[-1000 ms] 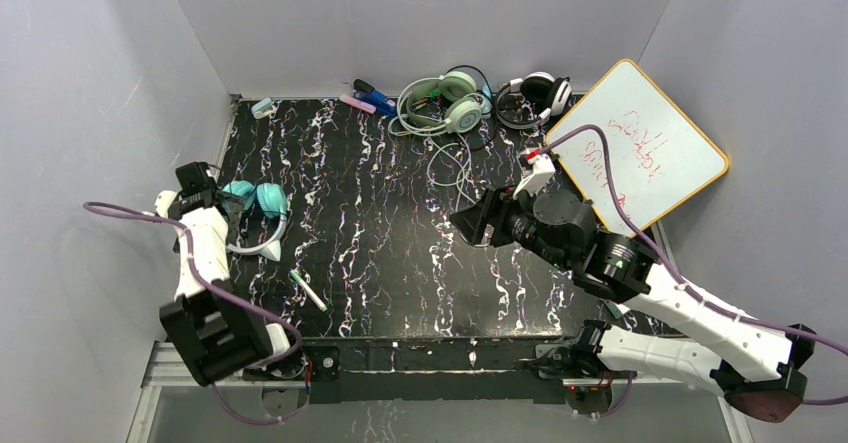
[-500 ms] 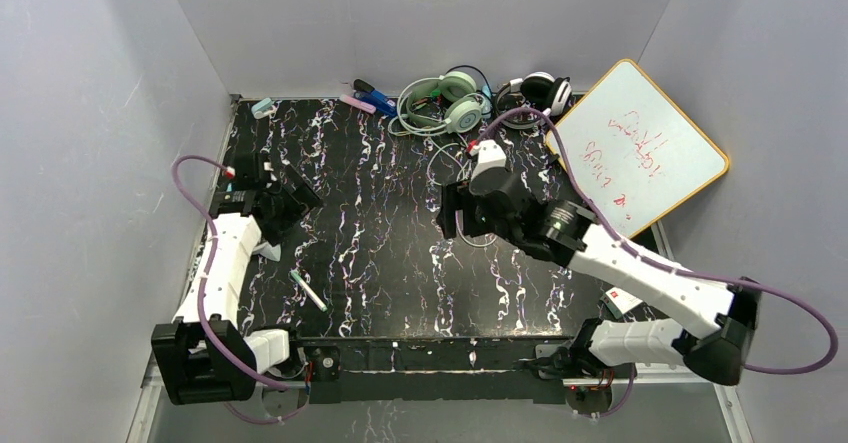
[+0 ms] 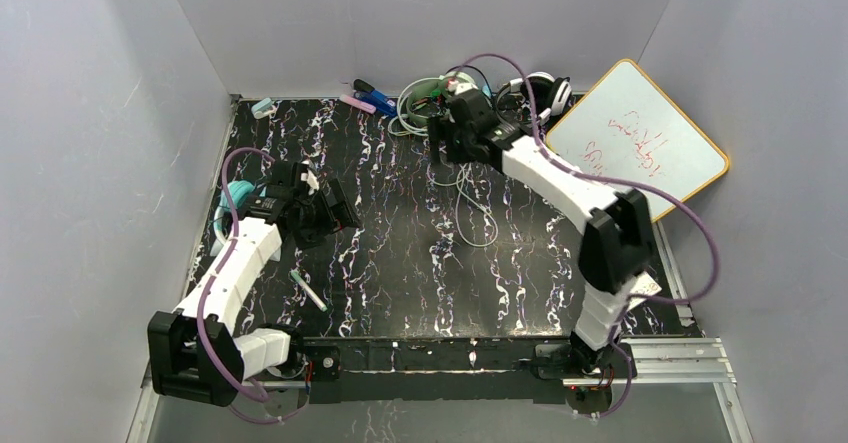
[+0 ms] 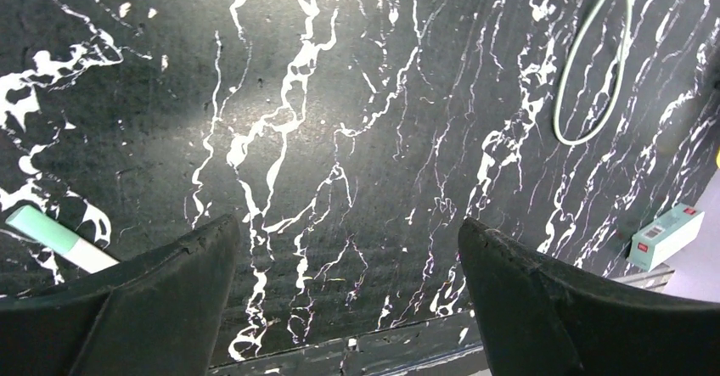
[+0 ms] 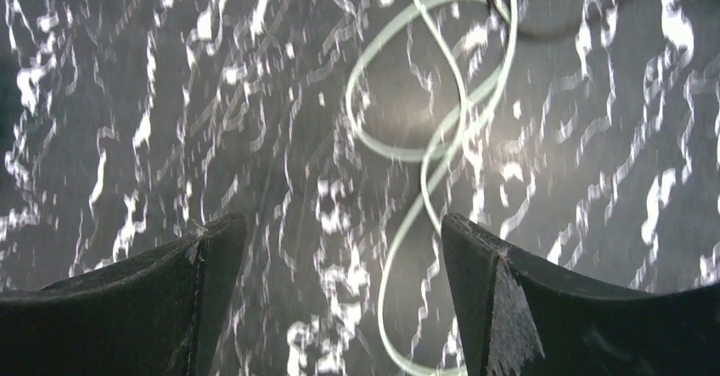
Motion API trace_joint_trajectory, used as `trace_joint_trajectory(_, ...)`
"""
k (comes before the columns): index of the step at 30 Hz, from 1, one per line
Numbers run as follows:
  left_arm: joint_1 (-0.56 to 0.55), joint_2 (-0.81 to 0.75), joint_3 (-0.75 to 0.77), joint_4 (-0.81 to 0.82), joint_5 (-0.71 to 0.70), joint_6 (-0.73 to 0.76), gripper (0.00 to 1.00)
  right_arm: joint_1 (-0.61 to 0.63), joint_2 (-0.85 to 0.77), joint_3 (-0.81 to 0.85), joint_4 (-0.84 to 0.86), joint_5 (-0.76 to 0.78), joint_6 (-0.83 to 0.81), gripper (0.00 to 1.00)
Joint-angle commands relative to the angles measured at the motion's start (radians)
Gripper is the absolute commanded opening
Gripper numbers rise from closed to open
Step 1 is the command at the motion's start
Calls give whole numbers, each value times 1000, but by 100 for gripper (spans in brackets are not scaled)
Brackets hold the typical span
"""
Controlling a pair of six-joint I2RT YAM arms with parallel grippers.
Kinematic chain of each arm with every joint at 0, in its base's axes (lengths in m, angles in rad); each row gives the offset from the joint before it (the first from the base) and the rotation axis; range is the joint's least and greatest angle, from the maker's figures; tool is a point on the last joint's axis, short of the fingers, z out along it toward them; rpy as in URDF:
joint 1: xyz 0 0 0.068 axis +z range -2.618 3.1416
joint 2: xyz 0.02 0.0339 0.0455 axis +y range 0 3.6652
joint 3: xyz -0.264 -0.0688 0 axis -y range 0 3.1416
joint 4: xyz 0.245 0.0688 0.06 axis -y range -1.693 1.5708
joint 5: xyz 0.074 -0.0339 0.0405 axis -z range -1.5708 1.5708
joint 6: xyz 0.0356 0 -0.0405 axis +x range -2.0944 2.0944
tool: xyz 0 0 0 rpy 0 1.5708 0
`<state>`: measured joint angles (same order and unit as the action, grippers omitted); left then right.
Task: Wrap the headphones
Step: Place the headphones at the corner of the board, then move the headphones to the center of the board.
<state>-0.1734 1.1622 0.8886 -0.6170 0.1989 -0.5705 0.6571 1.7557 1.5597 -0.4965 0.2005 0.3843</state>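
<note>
Your right gripper (image 5: 338, 221) hangs with jaws spread and empty just left of the whiteboard (image 3: 640, 148), beside the mint-green headphones (image 3: 418, 96). Their pale cable (image 5: 407, 154) lies under and ahead of those jaws. It loops away from the headset toward the near edge, its long run crossing the closing line nearer the right finger. This arm is much the closer of the 2.

The left gripper (image 4: 348, 221), also spread, is far left of the whiteboard, over bare mat. 1 second ago it was over the teal headphones (image 3: 222, 213), and the right arm was mid-mat.
</note>
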Motion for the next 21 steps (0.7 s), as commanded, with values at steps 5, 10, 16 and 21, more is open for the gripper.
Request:
trace_joint_trajectory(5, -10, -80, -53, 47, 115, 55, 98, -67, 486, 652, -20, -79, -149, 94)
trace_joint_trajectory(10, -12, -85, -73, 62, 136, 56, 98, -113, 686, 809, 63, -142, -124, 94)
trace_joint_trajectory(16, -12, -86, -73, 61, 131, 58, 98, -133, 842, 891, 250, -189, -48, 89)
trace_joint_trajectory(21, -12, -75, -57, 61, 130, 56, 98, -121, 913, 918, 344, -143, -33, 85)
